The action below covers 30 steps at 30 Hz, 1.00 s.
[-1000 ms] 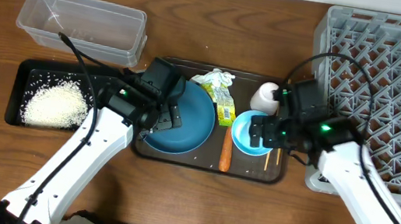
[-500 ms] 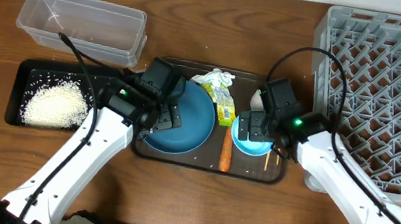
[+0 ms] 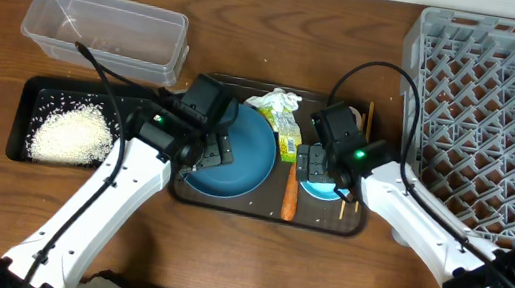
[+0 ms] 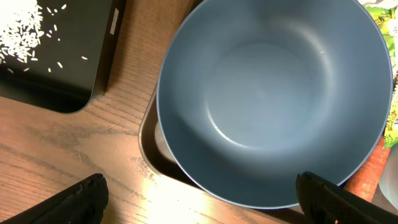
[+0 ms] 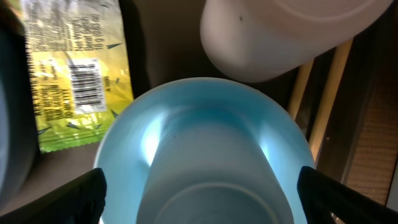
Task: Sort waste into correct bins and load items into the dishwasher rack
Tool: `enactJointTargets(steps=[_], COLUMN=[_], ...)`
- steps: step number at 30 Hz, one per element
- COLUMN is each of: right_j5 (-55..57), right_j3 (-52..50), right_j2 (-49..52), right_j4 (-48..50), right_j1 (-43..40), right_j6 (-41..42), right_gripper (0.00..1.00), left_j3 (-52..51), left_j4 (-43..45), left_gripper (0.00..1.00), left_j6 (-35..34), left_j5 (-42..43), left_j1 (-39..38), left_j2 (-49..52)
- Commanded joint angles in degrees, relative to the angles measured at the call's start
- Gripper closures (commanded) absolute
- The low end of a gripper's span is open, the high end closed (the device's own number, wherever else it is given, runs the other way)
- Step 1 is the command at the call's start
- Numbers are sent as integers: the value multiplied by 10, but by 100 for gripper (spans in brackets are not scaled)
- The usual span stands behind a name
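Observation:
The large dark blue dish (image 3: 245, 158) lies on the brown serving tray (image 3: 258, 214). My left gripper (image 3: 212, 146) is open over the dish's left rim. In the left wrist view the dish (image 4: 273, 106) fills the frame above the open fingers (image 4: 199, 200). My right gripper (image 3: 320, 163) is open over the small light blue bowl (image 3: 315, 186). The right wrist view shows its fingers (image 5: 205, 208) either side of the bowl (image 5: 205, 149), with the white cup (image 5: 273, 37) just beyond. The carrot (image 3: 290, 193), snack wrapper (image 3: 289, 136), tissue (image 3: 275, 100) and chopsticks (image 3: 371, 115) lie on the tray.
The rice (image 3: 67, 132) lies in the black tray (image 3: 27, 92) at the left. The clear tub (image 3: 107, 32) stands behind it. The grey rack (image 3: 505, 108) is at the right, close to my right arm.
My right gripper has moved left from the bowl's right side to over the bowl, and now covers the cup in the overhead view. The left arm has not moved.

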Motion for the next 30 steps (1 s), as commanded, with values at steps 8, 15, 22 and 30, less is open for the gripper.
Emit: enactJointTargets(steps=[8,15,22,30], right_j5=[21,19,19,19], right_j3=[0,12,70,164], right_j2=[8,-3,-66,-174], right_j4=[-2,-26,-93,-166], right_j1=[5,4,2,-80], right_j6=[18,27,27,-14], right_gripper=[34,41,42,41], left_j3=[8,8,8,8], left_j4=[-3,-3,-3,-3], left_gripper=[1,1,1,1], left_j6=[-1,-1,-1,-1], left_j5=[-5,-5,-5,-5], left_j1=[2,2,2,2], left_j2=[0,0,0,0])
